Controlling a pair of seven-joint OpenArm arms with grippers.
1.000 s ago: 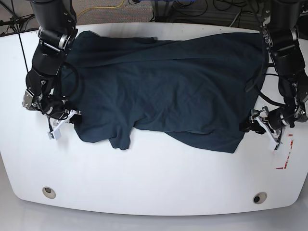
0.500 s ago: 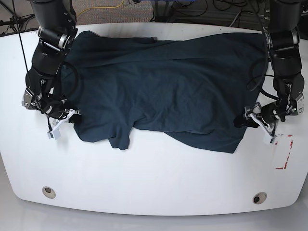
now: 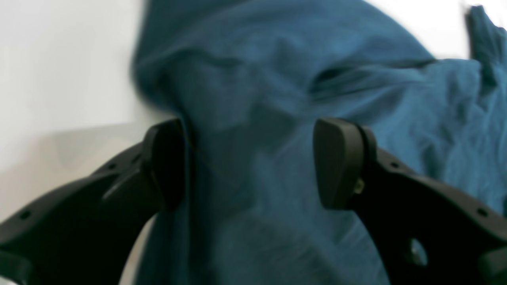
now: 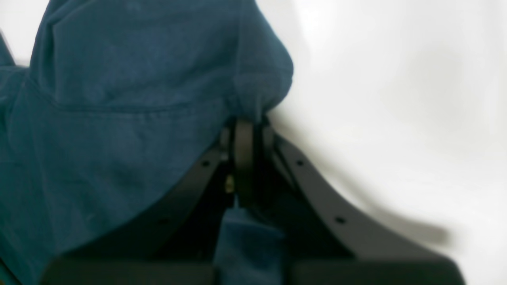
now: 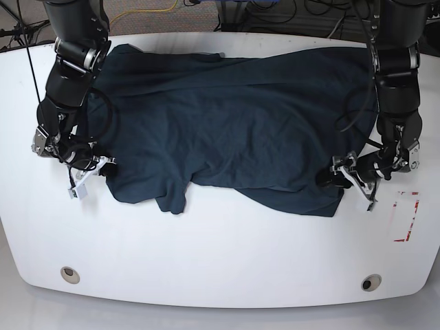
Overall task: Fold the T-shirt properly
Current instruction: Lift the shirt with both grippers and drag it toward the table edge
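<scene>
The T-shirt [image 5: 234, 124] is big, dark blue and soft, with lots of little wrinkles, and it lies spread out across the white table [image 5: 220, 254], covering most of the far half. Its near edge is bumpy, with one floppy bit [image 5: 172, 199] hanging lower than the rest. No words or labels can be read on the cloth; a small white tag with red marks [image 5: 404, 218] lies on the table near the right edge in the base view, but its marks are too small to read. The left gripper [image 3: 249, 158] has its two black fingers [image 3: 336, 162] spread wide apart, with blue cloth lying in the gap between them, so it is not pinching yet. The right gripper [image 4: 243, 158] has its fingers pressed close together on a bunched-up corner of the shirt [image 4: 257, 83], holding it tight. In the base view the left gripper [image 5: 347, 175] sits at the shirt's near right corner. A second ago it was out on the bare table beside the shirt, and it has slid in toward the cloth. The right gripper [image 5: 89, 175] has stayed in the same place at the other corner
</scene>
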